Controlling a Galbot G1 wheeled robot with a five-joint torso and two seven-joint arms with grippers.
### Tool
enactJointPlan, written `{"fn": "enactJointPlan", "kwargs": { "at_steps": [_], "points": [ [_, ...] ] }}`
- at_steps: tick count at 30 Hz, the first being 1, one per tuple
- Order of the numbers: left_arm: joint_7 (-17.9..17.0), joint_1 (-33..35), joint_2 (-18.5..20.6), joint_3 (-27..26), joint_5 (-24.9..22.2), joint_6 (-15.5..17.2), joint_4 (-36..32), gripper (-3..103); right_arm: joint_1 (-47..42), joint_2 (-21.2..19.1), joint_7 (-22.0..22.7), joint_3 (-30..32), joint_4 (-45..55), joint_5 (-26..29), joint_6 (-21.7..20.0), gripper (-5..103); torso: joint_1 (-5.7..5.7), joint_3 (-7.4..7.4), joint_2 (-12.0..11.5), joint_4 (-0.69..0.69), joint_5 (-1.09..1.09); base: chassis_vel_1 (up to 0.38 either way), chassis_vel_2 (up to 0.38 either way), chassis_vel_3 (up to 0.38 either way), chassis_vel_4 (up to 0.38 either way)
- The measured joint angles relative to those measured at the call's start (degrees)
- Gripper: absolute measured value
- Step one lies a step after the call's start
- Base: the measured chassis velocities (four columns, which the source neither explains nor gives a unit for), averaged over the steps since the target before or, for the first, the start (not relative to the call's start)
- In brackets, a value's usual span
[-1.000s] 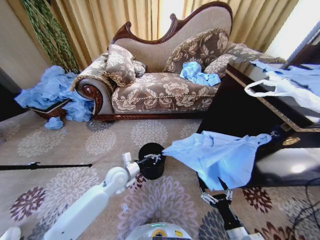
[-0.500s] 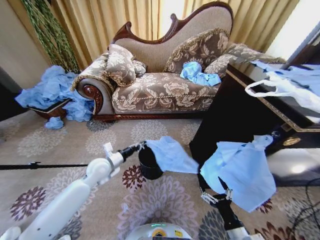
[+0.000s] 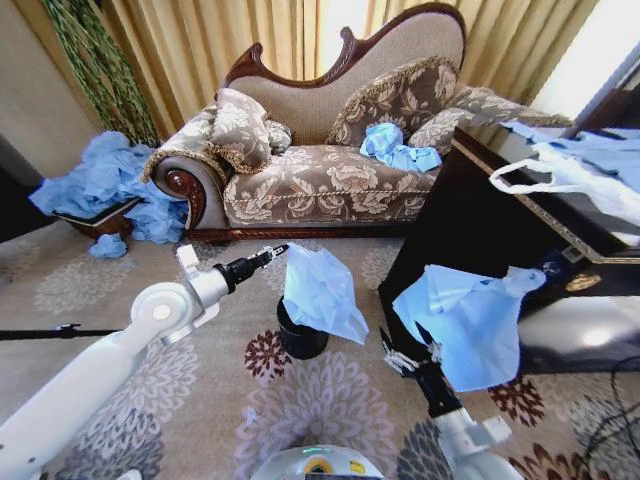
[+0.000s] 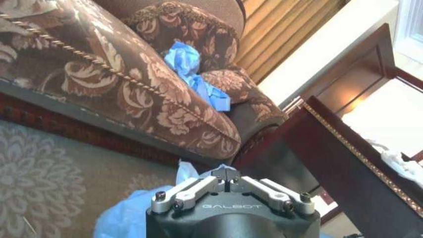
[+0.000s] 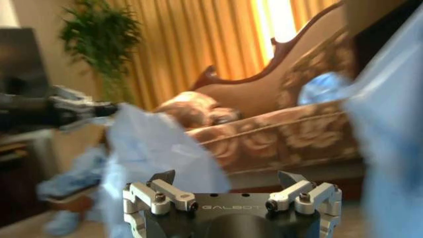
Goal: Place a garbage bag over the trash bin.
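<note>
The trash bin (image 3: 300,338), small, black and round, stands on the patterned carpet in the head view. My left gripper (image 3: 279,249) is above and just left of it, shut on the top corner of the garbage bag (image 3: 322,292). The thin light-blue bag hangs down in a crinkled sheet over the bin's rim. In the left wrist view the fingers (image 4: 227,174) are pressed together, with the bag (image 4: 132,215) below them. My right gripper (image 3: 403,347) stands open right of the bin, its fingers (image 5: 162,177) wide apart. The left gripper (image 5: 109,109) and the bag (image 5: 152,144) lie ahead of it.
A bigger pale-blue bag (image 3: 470,325) hangs by my right gripper against the dark table (image 3: 450,220). A white bag with loop handles (image 3: 560,175) lies on that table. Behind stands a sofa (image 3: 320,180) with a blue bag (image 3: 392,148). Blue bags (image 3: 100,180) are heaped far left. A black rod (image 3: 60,332) lies on the carpet.
My left gripper has risen from the bin's rim and moved back and left, lifting the garbage bag clear of the bigger bag. The right gripper has moved forward, and the bigger bag now hangs narrower.
</note>
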Motion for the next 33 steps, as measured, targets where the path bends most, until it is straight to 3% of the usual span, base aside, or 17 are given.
{"fn": "enactJointPlan", "kwargs": {
  "at_steps": [6,10,19,28,33],
  "points": [
    [-2.2,-2.2,1.9,0.6,-2.8,0.0,-1.6,0,3.4,-1.9,0.8,-9.1,-1.9,-1.0,-1.2,100,0.0,0.0,0.0,-0.01,0.01,0.0,0.0,0.0,0.0],
    [-3.3,-2.2,4.2,0.6,-4.5,0.0,-2.9,0,10.3,-1.6,2.6,-15.9,-8.4,-4.9,-0.3,100,0.0,0.0,0.0,0.0,0.01,0.0,0.0,0.0,0.0],
    [-4.6,-0.8,7.2,-1.6,-7.5,-0.1,-5.1,0,17.7,-2.3,6.9,-15.9,-13.2,-6.9,0.0,100,0.0,0.0,0.0,0.0,0.01,0.0,0.0,0.0,0.0],
    [-6.2,-0.5,5.8,-0.9,-7.8,-0.4,-5.5,0,15.6,-2.8,7.9,-17.6,-4.7,-0.6,-3.1,100,0.0,-0.01,0.0,0.0,0.0,0.0,0.0,0.0,0.0],
    [-7.6,-0.9,5.1,-0.5,-10.2,-1.3,-6.0,0,13.4,-1.7,7.2,-19.6,-4.0,-1.1,-3.0,100,0.0,-0.01,0.0,-0.01,0.01,0.0,0.0,0.0,0.0]
  ]
}}
